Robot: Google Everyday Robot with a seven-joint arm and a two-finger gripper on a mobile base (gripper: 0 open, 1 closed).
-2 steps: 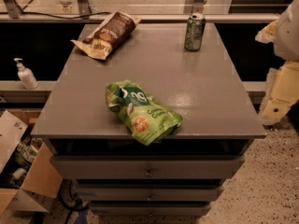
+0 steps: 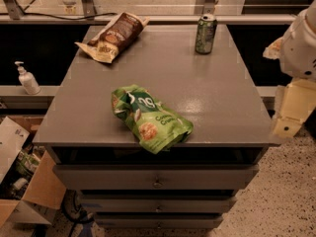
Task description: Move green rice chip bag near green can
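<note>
The green rice chip bag lies crumpled at the front middle of the grey cabinet top, one end hanging slightly over the front edge. The green can stands upright at the back right of the top, far from the bag. My gripper hangs at the right edge of the view, off the cabinet's right side, level in the view with the middle of its top and apart from both things. It holds nothing that I can see.
A brown and cream snack bag lies at the back left of the top. A soap dispenser stands on a ledge to the left. Cardboard boxes sit on the floor at the left. Drawers are below the top.
</note>
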